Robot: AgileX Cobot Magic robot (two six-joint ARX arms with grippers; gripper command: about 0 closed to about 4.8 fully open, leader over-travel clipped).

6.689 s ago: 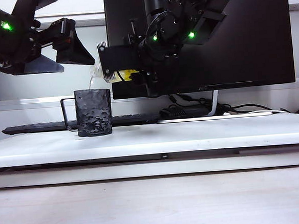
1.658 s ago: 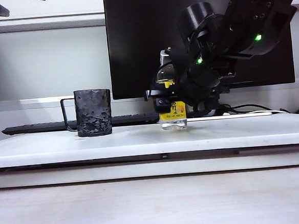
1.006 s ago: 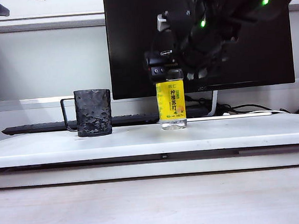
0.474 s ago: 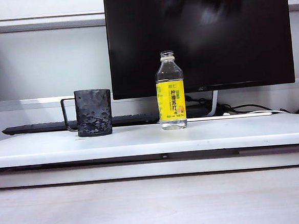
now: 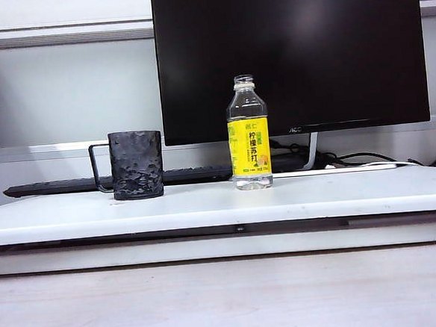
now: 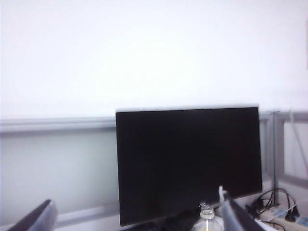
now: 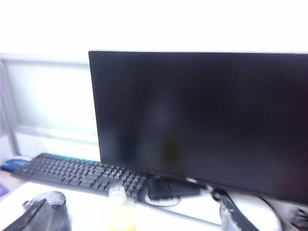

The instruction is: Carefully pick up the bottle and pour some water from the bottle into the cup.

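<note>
The bottle [image 5: 249, 131], clear with a yellow label and no cap, stands upright on the white table [image 5: 340, 196]. Clear water [image 5: 252, 180] shows below the label. The cup [image 5: 136, 164], dark and dimpled with a thin wire handle, stands to the bottle's left, well apart from it. Neither gripper appears in the exterior view. My left gripper [image 6: 134, 209] is open and empty, high above the table, with the bottle's neck [image 6: 207, 212] far below. My right gripper [image 7: 134, 207] is also open and empty, raised, with the bottle [image 7: 118, 208] and the cup's rim [image 7: 47, 198] below it.
A large black monitor [image 5: 293, 53] stands behind the bottle. A black keyboard [image 5: 70, 185] lies behind the cup, with cables [image 5: 352, 158] at the back right. The table's front edge [image 5: 222, 223] runs across the view.
The right gripper let go of the bottle standing on the table, then rose out of the exterior view. Bottle and cup have stayed put over the last second.
</note>
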